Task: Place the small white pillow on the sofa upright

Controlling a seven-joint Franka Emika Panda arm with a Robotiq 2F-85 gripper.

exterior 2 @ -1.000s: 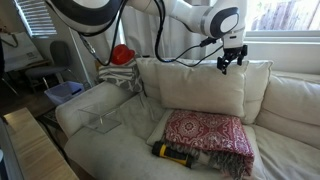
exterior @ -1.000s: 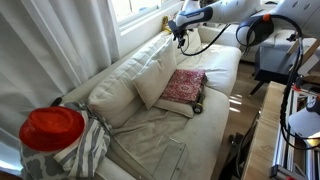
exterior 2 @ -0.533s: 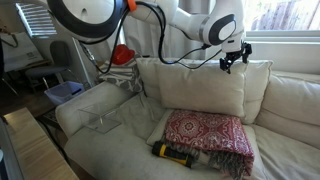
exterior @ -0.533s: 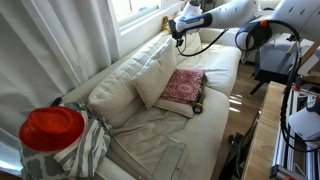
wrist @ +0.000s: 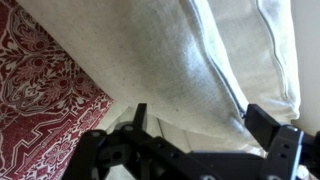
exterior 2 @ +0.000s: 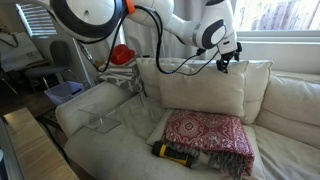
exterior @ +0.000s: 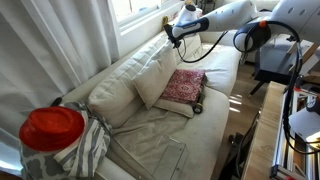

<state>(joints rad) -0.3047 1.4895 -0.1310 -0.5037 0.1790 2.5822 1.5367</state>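
While the gripper (exterior 2: 228,62) hangs over the back edge of the sofa (exterior 2: 98,106), its jaws are spread wide and hold nothing. In the wrist view its two black fingers (wrist: 264,126) stand well apart, with only cream fabric behind the gap. In both exterior views it sits just above the top edge of the white pillow (exterior 2: 195,88), close to one upper corner. Whether a fingertip touches the cloth cannot be told.

The pillow stands upright on the seat and leans back against the long back cushions (exterior 2: 290,95), roughly midway along the sofa. In an exterior view (exterior: 153,76) it rises between the seat and the windowsill (its top corners are pointed and its face is slightly puffed).

A red blanket (exterior 2: 206,133) lies flat on the seat just in front of it, toward the front edge, and its patterned cloth fills the left side of the wrist view (wrist: 40,95). A black and yellow object (exterior 2: 175,152) lies at the red blanket's front edge, touching it or nearly so. A clear box (exterior 2: 104,122) sits near the sofa's end by the armrest.
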